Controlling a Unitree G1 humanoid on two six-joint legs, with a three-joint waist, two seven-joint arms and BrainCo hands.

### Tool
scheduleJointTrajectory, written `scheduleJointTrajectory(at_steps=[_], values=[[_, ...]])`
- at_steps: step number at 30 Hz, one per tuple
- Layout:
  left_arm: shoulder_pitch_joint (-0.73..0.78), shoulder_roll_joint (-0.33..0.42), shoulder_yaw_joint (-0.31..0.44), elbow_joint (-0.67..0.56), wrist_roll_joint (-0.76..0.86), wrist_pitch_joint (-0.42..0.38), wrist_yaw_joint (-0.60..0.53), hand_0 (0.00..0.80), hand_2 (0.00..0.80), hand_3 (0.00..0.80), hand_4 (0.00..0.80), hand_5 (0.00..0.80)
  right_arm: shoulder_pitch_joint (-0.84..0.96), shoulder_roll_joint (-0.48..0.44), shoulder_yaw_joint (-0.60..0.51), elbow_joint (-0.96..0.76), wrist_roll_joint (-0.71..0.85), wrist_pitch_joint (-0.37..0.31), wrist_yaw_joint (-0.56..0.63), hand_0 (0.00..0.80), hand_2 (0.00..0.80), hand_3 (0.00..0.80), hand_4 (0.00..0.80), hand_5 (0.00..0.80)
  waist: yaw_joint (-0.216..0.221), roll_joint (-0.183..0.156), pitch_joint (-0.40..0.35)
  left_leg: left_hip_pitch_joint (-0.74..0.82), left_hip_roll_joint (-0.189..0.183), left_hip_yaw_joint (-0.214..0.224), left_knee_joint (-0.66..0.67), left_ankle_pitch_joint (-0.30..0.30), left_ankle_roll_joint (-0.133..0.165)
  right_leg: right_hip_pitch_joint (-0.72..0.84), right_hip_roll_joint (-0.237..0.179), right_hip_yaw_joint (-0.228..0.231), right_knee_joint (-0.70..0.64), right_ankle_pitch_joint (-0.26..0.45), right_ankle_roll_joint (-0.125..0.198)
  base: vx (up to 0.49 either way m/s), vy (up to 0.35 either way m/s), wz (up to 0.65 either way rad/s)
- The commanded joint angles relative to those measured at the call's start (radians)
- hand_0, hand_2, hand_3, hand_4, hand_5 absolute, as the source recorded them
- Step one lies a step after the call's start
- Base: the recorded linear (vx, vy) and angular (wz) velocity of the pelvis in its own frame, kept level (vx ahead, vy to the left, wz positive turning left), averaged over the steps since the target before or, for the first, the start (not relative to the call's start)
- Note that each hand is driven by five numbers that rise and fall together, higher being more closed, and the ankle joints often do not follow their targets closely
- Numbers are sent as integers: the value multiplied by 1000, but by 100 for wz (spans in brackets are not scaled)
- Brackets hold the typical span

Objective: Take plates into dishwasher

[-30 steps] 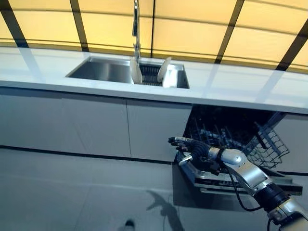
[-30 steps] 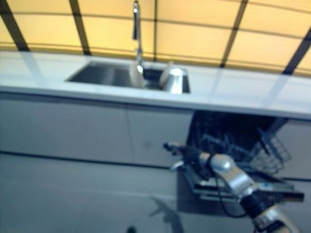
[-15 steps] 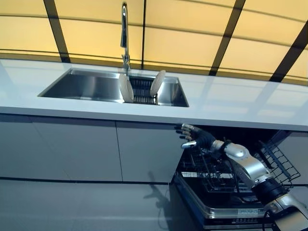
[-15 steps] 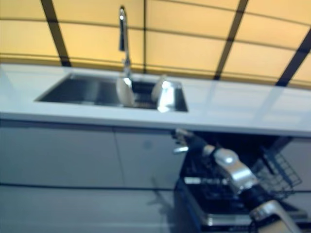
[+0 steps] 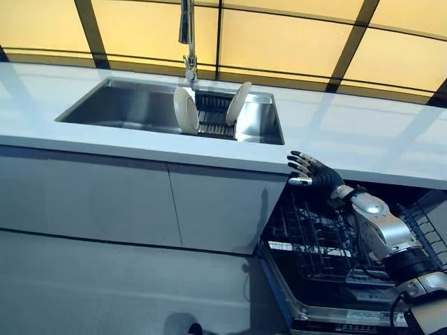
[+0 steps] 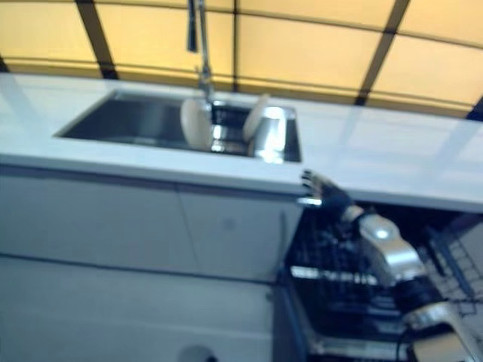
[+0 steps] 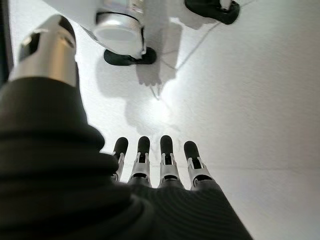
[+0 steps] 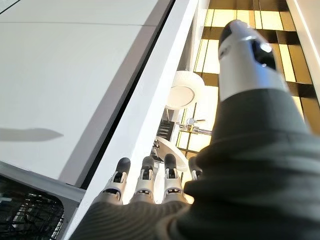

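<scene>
Two white plates stand on edge in a dark rack in the steel sink [image 5: 105, 115]: the left plate [image 5: 184, 111] and the right plate [image 5: 238, 103]. Both also show in the right wrist view, one [image 8: 184, 89] higher and one [image 8: 170, 150] nearer the fingers. My right hand [image 5: 312, 174] is open and empty, raised at the counter's front edge, to the right of the sink and above the open dishwasher's lower rack [image 5: 321, 244]. My left hand [image 7: 155, 170] hangs open over the pale floor and holds nothing.
A tall tap [image 5: 187, 35] rises behind the sink. The white counter [image 5: 363, 143] runs left and right. Grey cabinet fronts [image 5: 105, 199] lie below it. The dishwasher door [image 5: 335, 317] hangs open at lower right with a wire basket [image 5: 427, 230] at the far right.
My right hand has risen from in front of the dishwasher racks up to the counter's front edge. The camera has shifted, bringing the sink closer and lower in view.
</scene>
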Motion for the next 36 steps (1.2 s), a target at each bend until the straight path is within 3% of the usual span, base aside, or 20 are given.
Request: scheduleJointTrajectory(at_steps=[1,3,5,6,8,10,12,13,16,19,24,29,31,34,35,36], values=[[33,22,-37,0,51,-22,53,0,0,0,0,0,-30,-11,-23,-13,42,-67,-3,0,0,0,0,0,46,39,-68,8,89,-18,-274,161,-86,18,-3,7,3,106,39,-56,4,7],[42,23,-30,-11,54,-13,49,0,0,0,0,0,-39,-11,-19,-3,32,-61,2,0,0,0,0,0,49,44,-66,18,88,-10,-267,154,-81,12,3,-3,29,95,32,-67,20,1],[34,31,-23,-23,85,-7,28,0,0,0,0,0,-22,-20,-33,-5,7,-54,-18,0,0,0,0,0,26,43,-48,0,119,58,-145,105,-77,-8,-10,-59,66,84,21,-63,89,11],[30,32,-25,-26,92,-2,19,0,0,0,0,0,-1,-32,-44,-10,6,-55,-23,0,0,0,0,0,17,41,-37,-19,151,49,-89,94,-90,-15,-23,-68,80,87,17,56,208,69],[35,34,-16,-36,86,3,28,0,0,0,0,0,24,-52,-51,-26,22,-62,-25,0,0,0,0,0,20,36,-20,-29,173,-69,-88,108,-123,-21,-50,-30,97,95,36,110,230,77],[15,40,-6,-40,61,1,34,0,0,0,0,0,16,-78,-41,-24,9,-85,-24,0,0,0,0,0,12,42,-13,-8,200,-122,-125,117,-128,-37,-70,9,106,96,55,58,248,-50],[-22,38,11,-29,45,1,56,0,0,0,0,0,38,-78,-76,-13,27,-109,9,0,0,0,0,0,-14,46,-6,-23,222,-57,-45,90,-128,-25,-112,-19,111,108,72,76,236,-81],[-25,42,10,-36,33,6,63,0,0,0,0,0,54,-81,-87,-34,12,-105,9,0,0,0,0,0,-19,44,-8,-38,226,-53,-9,79,-128,-12,-126,-16,106,112,85,72,115,7],[-62,87,2,-72,5,36,78,0,0,0,0,0,68,-74,-84,-74,36,-125,-29,0,0,0,0,0,-19,24,-15,-37,217,-69,8,45,-109,-25,-164,-9,105,152,136,18,15,-4],[-76,106,0,-45,10,34,89,0,0,0,0,0,63,-68,-93,-60,35,-154,-15,0,0,0,0,0,-18,15,-10,-60,226,-70,49,36,-109,-23,-179,-8,88,171,148,6,15,-36],[-85,101,-7,-27,6,47,88,0,0,0,0,0,45,-82,-106,-53,44,-142,-30,0,0,0,0,0,-24,18,-18,-108,243,-69,110,17,-117,-11,-194,-2,43,186,160,49,83,-7],[-83,87,-15,-30,48,46,58,0,0,0,0,0,65,-87,-133,-73,46,-131,-38,0,0,0,0,0,-33,22,-41,-88,221,-54,116,-15,-103,-5,-222,-5,40,216,170,107,126,-1],[-85,81,-28,-30,46,36,50,0,0,0,0,0,52,-85,-127,-73,37,-132,-50,0,0,0,0,0,-38,31,-47,-59,202,-43,124,-44,-91,-22,-256,-8,59,250,168,152,207,9],[-90,73,-33,-38,53,32,29,0,0,0,0,0,23,-66,-110,-53,13,-139,-70,0,0,0,0,0,-31,42,-58,-39,154,-36,163,-110,-55,-20,-316,-2,105,321,164,117,212,-4],[-90,72,-33,-39,54,32,28,0,0,0,0,0,22,-66,-110,-51,13,-139,-70,0,0,0,0,0,-31,41,-62,-39,149,-35,158,-108,-52,-23,-320,0,107,329,165,91,278,-14],[-94,65,-50,-49,78,25,7,0,0,0,0,0,16,-56,-110,-44,2,-136,-80,0,0,0,0,0,-27,43,-73,-20,105,-32,150,-129,-19,-26,-352,16,176,416,170,76,295,-21]])
